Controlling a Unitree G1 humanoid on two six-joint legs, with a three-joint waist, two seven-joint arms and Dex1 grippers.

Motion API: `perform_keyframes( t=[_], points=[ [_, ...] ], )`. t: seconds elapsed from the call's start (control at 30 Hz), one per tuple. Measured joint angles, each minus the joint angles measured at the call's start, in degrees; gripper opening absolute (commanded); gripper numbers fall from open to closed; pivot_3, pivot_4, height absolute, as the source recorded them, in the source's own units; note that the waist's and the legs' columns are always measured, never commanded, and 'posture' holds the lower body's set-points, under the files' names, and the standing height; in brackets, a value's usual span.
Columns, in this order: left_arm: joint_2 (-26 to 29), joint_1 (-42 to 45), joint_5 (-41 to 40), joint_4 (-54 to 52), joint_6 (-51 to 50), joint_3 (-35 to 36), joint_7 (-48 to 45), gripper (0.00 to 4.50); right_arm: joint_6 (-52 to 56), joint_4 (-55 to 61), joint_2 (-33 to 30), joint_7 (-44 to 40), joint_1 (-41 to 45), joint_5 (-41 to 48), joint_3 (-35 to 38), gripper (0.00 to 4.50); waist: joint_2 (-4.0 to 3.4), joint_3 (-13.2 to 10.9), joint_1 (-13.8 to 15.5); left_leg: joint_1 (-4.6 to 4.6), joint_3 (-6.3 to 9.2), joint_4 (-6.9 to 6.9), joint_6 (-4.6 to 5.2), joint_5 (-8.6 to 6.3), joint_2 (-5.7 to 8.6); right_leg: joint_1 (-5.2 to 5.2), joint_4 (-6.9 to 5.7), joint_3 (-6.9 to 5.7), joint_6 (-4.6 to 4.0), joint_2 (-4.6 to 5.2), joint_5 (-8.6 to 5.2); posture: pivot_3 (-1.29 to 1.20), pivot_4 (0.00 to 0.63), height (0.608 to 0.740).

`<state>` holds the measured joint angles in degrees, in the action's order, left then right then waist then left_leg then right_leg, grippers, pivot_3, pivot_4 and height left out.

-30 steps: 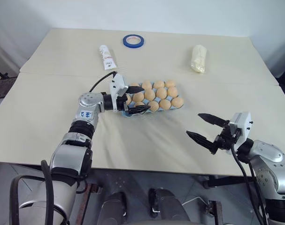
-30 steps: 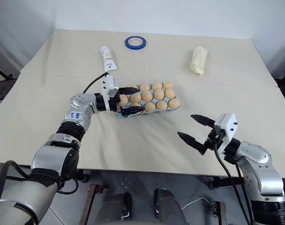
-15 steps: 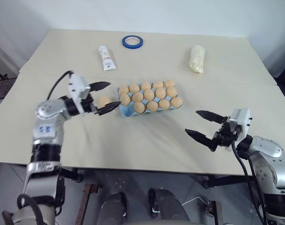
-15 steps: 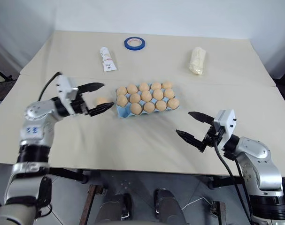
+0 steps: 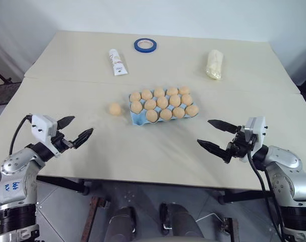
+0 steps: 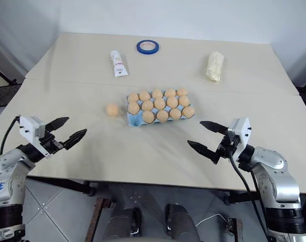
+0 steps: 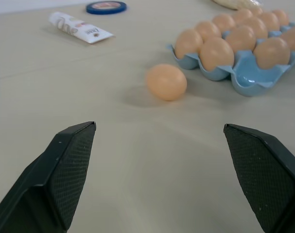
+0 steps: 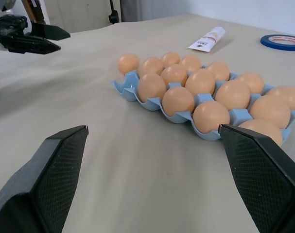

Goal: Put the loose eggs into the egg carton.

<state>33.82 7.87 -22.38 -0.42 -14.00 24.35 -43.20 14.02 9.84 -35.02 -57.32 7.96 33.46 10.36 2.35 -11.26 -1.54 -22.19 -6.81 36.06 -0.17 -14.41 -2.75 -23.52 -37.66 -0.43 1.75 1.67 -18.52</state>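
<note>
The left gripper [image 5: 74, 133] hangs spread wide and empty over the table's [image 5: 142, 146] near left edge; the right gripper [image 5: 217, 138], equally agape, holds nothing. One loose egg [image 5: 114, 109] lies just beside the egg carton [image 5: 139, 118] (one corner cup bare; far rows partly hide each other).

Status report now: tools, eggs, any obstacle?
Left tool open, empty; right tool open, empty. One loose egg on the table beside the egg carton; one corner cup empty. Path clear.
</note>
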Motion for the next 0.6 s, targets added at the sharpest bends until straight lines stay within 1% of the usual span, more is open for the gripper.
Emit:
perform_keyframes(
  t=[0.2, 0.3, 0.47, 0.6],
  points=[
    [0.00, -0.42, -1.06, -1.46, -0.85, -0.09, 1.25, 4.49, 0.01, -0.96, 0.00, -0.02, 0.82, -0.02, -0.59, 4.50, 0.00, 0.00, -0.14, 0.00, -0.01, -0.08, 0.02, 0.01, -0.03, -0.03, 0.04, -0.01, -0.03, -0.04, -0.01, 0.00, 0.150, 0.740],
    [0.00, 1.13, -1.06, -1.10, -0.83, -1.09, 1.23, 4.49, 0.02, -1.10, 0.00, -0.02, 0.99, -0.04, -0.77, 4.50, 0.00, 0.00, -0.11, 0.00, -0.01, -0.10, 0.05, 0.03, -0.04, -0.04, 0.03, -0.02, -0.05, -0.06, -0.02, 0.00, 0.150, 0.740],
    [-0.42, 10.09, -0.49, 4.04, 0.77, -5.38, 1.11, 4.49, 0.22, -1.17, 0.00, 0.00, 2.04, -0.09, -1.15, 4.50, 0.00, 0.00, -0.01, -0.01, -0.01, -0.04, 0.08, 0.04, 0.01, 0.01, 0.05, -0.03, -0.01, -0.04, 0.00, 0.00, 0.150, 0.740],
    [-2.09, 18.88, 2.20, 15.85, 3.64, -9.39, 0.83, 4.49, 0.74, -1.32, 0.01, 0.09, 2.27, -0.28, -1.29, 4.50, 0.00, 0.00, 0.03, -0.05, -0.02, -0.04, 0.26, 0.15, 0.01, -0.02, 0.07, -0.05, 0.02, -0.06, 0.01, 0.00, 0.150, 0.740]
  ],
)
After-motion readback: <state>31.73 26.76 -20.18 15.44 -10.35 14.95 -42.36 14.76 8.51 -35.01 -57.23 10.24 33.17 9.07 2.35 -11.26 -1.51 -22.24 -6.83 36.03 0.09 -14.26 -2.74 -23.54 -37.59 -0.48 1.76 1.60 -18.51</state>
